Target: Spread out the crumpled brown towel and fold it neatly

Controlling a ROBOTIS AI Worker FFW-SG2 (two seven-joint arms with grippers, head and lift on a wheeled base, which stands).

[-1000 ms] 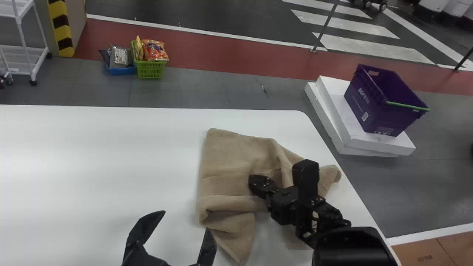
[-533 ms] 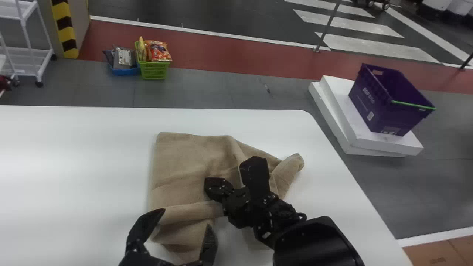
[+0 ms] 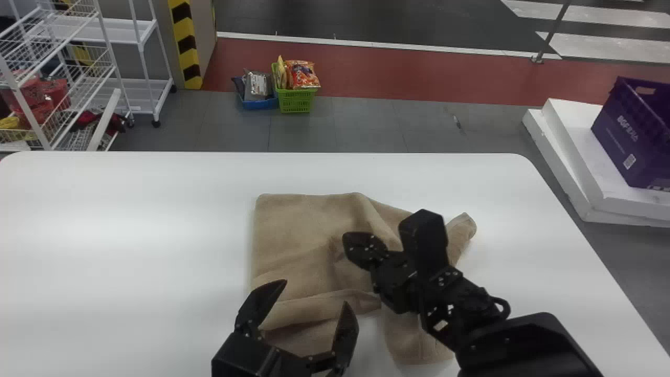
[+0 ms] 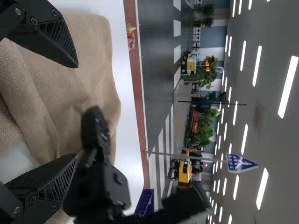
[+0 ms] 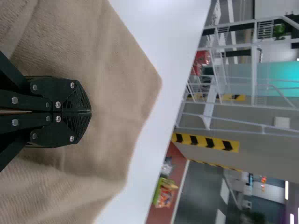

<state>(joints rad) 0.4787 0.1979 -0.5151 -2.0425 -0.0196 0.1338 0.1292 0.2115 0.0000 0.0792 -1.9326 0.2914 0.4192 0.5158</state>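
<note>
On the white table [image 3: 131,220], right of its middle from our side, we find the brown towel [image 3: 303,225] partly spread. We note a fairly flat section with a squared corner at the far left, a raised fold running across the near part, and creases toward the right. A narrow end juts out beyond our right arm, and another portion of cloth lies below that arm.

We have the left gripper [image 3: 314,294] over the near left portion of the towel, its two fingers set wide apart. Between them, in the left wrist view, we observe cloth and a strip of table; we cannot determine whether either tip touches the fabric.

We have the right gripper [image 3: 352,246] over the central area of the towel, its fingers together, tips meeting, as the right wrist view [image 5: 90,112] confirms. We cannot tell whether any cloth is caught at the tips.

Beyond the table, we identify a green basket [image 3: 296,100] of packets beside a blue basket [image 3: 260,104] on the floor. To the right, a purple crate [image 3: 628,136] rests on white slabs [image 3: 581,152].
</note>
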